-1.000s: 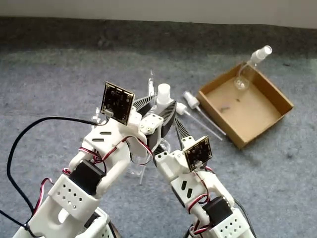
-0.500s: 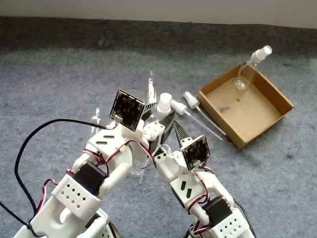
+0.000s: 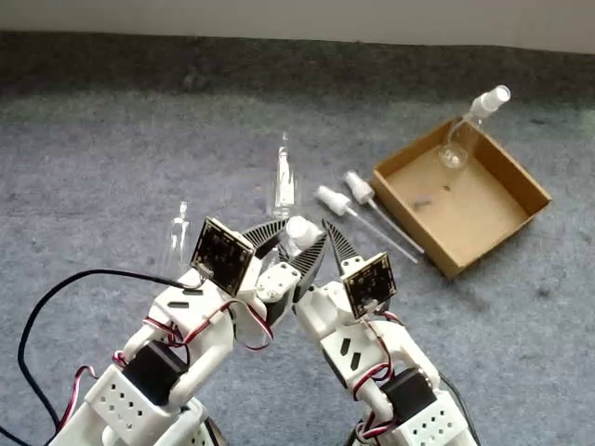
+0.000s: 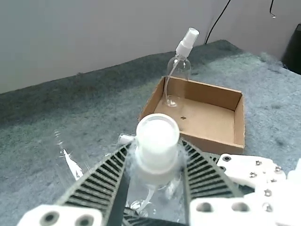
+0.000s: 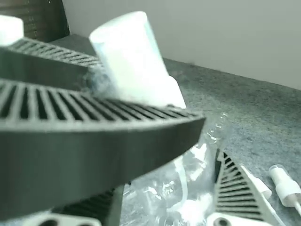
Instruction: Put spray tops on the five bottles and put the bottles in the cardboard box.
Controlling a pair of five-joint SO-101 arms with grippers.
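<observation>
Spray top (image 4: 156,141): white, upright, leaning only a little. It sits directly over the neck of the clear bottle (image 4: 149,200), and its thin tube runs down inside. Both are in the near middle of the table, well apart from the cardboard box (image 3: 410,226) at far right.

Left gripper (image 4: 155,155): closed on the spray top, one finger on each side. Right gripper (image 5: 181,193): lower, closed around the bottle body as far as you can judge, coming in from the right.

Key relation: top and bottle share one nearly vertical axis, top above and bottle below. Your seating push should probably run straight down that axis while the right arm holds firm.

Further out: two loose spray tops (image 3: 332,198) lie between the grippers and the box. Bare bottles lie at far centre (image 3: 284,178) and left (image 3: 178,229). One finished bottle (image 3: 462,137) leans in the box's far corner.
</observation>
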